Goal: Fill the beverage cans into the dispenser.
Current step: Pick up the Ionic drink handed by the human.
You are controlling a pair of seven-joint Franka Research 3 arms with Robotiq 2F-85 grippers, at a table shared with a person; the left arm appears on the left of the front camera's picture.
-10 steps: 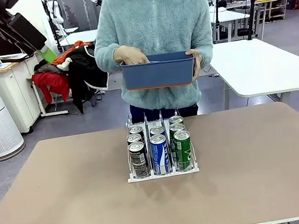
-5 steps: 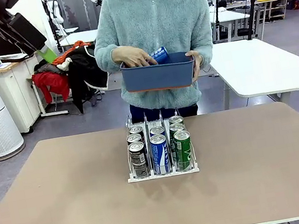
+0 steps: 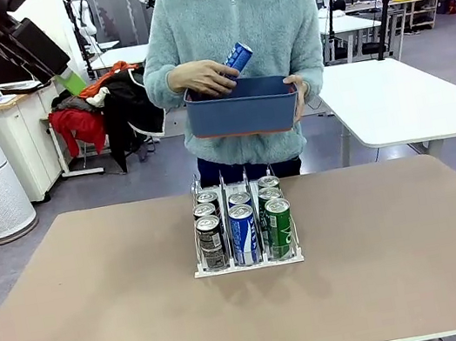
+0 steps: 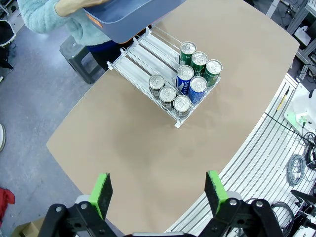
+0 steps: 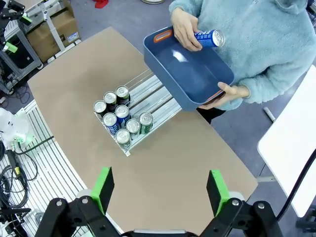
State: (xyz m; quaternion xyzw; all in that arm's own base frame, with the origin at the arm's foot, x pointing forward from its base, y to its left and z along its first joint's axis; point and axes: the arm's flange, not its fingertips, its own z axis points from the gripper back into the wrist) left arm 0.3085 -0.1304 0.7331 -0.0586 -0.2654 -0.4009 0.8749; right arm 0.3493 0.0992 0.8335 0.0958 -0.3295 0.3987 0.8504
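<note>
The white dispenser [image 3: 249, 265] stands mid-table with several beverage cans in its front rows: black [image 3: 212, 242], blue-and-white [image 3: 244, 233] and green [image 3: 280, 228]. Behind the table a person holds a dark blue bin [image 3: 243, 109] with one hand. The other hand lifts a blue-and-white can [image 3: 236, 56] just above the bin. My left gripper [image 4: 159, 193] hangs open high over the table's near left, far from the dispenser [image 4: 148, 52]. My right gripper [image 5: 159, 191] is also open and high, looking down on the dispenser [image 5: 150, 101], the bin [image 5: 190, 74] and the lifted can [image 5: 210, 38].
The tan table [image 3: 402, 255] has wide bare room on both sides of the dispenser. Its rear lanes [image 4: 143, 47] hold no cans. My left arm [image 3: 19, 39] hangs at the upper left. White tables [image 3: 411, 103] stand beyond the person.
The person's hand reached into the bin and has lifted a blue-and-white can out above its rim. Both grippers remain open; the right one has risen slightly.
</note>
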